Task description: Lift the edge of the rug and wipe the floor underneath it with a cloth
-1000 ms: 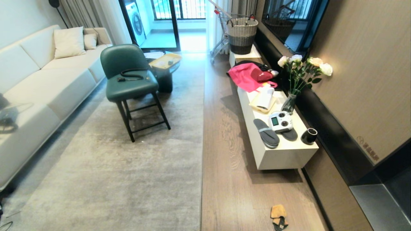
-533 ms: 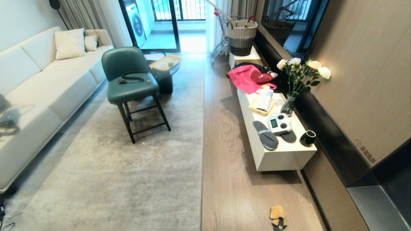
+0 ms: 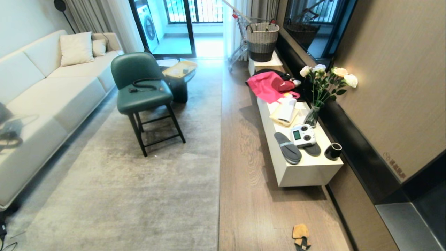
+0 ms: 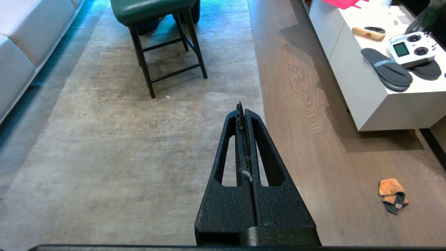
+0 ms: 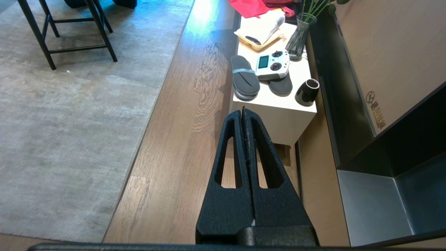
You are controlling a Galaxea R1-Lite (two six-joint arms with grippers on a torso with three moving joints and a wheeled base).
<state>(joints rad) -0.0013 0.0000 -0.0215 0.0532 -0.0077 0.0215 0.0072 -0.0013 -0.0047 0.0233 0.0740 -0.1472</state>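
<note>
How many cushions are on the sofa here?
2. A large cream square cushion leans against the cream sofa backrest at its far end; a smaller cream cushion sits beside it in the corner. Others may lie out of frame.

Nothing in the room has been moved; only the head camera's aim has changed, and the whole scene has slid with it. The green chair (image 3: 141, 87) and the sofa cushions (image 3: 76, 48) now sit a little lower in the head view than a second ago, while the white low cabinet (image 3: 302, 164) with its slippers (image 3: 287, 148) has edged slightly left. The cloth (image 3: 301, 236) on the floor (image 3: 251, 195) lies a touch nearer the bottom edge.
</note>
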